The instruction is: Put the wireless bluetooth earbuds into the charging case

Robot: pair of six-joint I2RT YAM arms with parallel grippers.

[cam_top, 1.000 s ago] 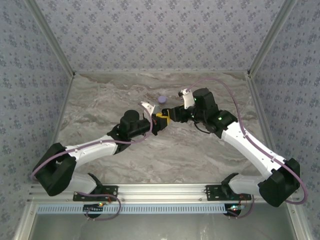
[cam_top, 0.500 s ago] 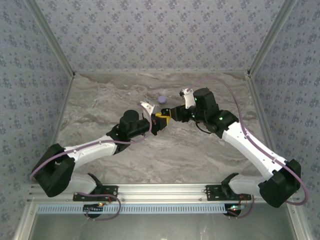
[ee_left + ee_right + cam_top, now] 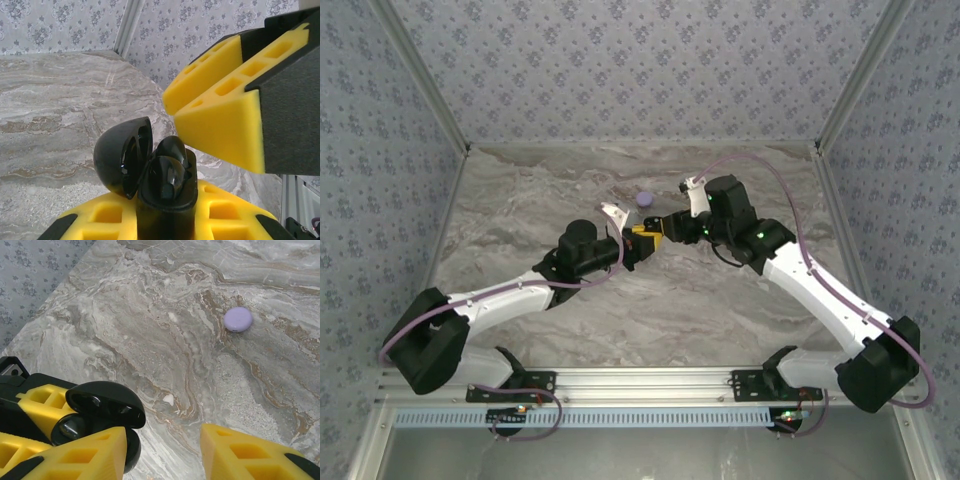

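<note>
the left gripper [image 3: 167, 224] pinches the black charging case [image 3: 165, 200] upright, lid swung open toward 9 o'clock, a glossy black earbud [image 3: 171, 172] seated inside. seen from the top, the right gripper [image 3: 164, 432] hangs at the case's 2 o'clock with jaws spread, and a lavender disc [image 3: 238, 319] lies at 12 o'clock.

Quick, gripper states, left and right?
Left gripper: closed on the open charging case.
Right gripper: open, nothing between its fingers.
</note>
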